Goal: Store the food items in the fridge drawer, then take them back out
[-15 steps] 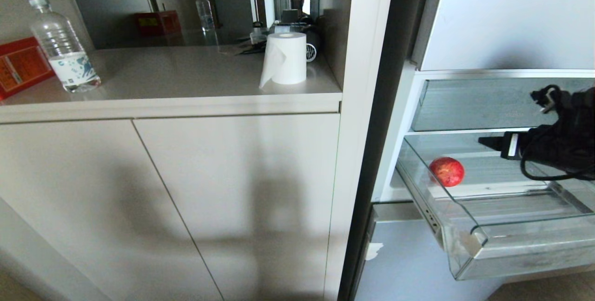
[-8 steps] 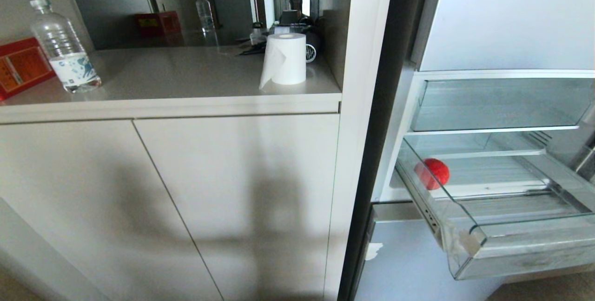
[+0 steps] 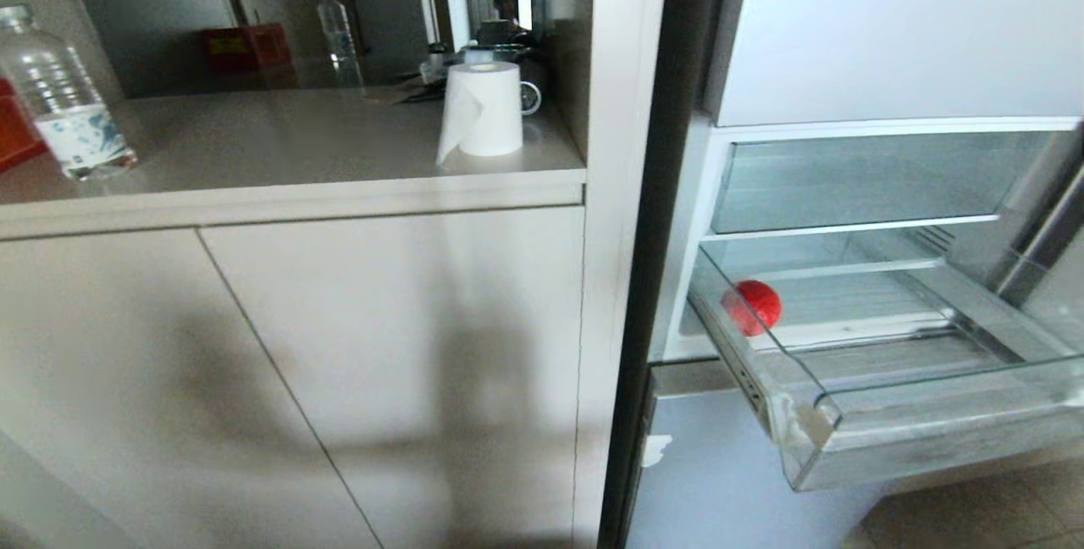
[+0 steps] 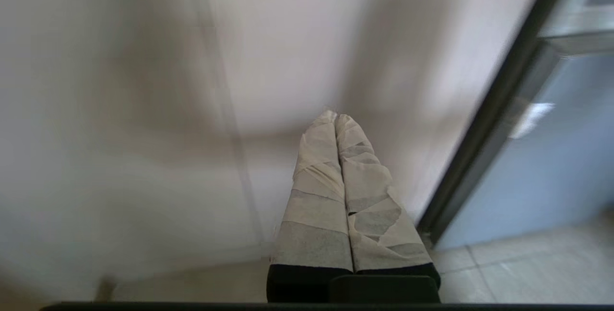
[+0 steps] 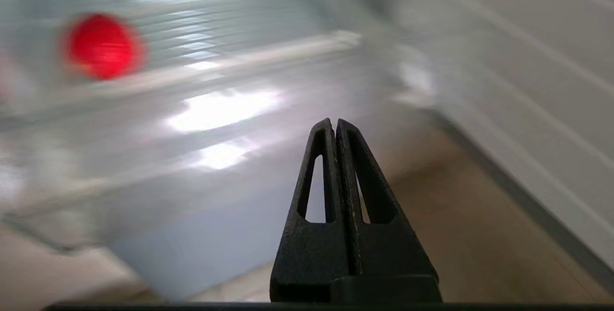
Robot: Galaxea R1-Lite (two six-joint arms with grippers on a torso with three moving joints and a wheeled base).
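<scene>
Gone from the head view is the right arm, which a second ago reached over the fridge drawer from the right edge; the whole picture has also slid leftward, so the camera itself has shifted. One red fruit lies in the drawer at its back left corner, against the clear side wall, centre right of the head frame. The drawer stands pulled out below a second clear bin. No second fruit shows in any view.

Seen from its wrist camera, the right end effector has its fingers pressed together on nothing, out in front of the drawer above the floor, with the fruit blurred at upper left. The left end effector is likewise pressed together and empty, parked facing the cabinet door.

Judging by this, the fruit is stored and the arm is clear. To retrieve it well, spread the fingers before entering, come in over the front lip, and approach from the open side, since the wall blocks the other.
</scene>
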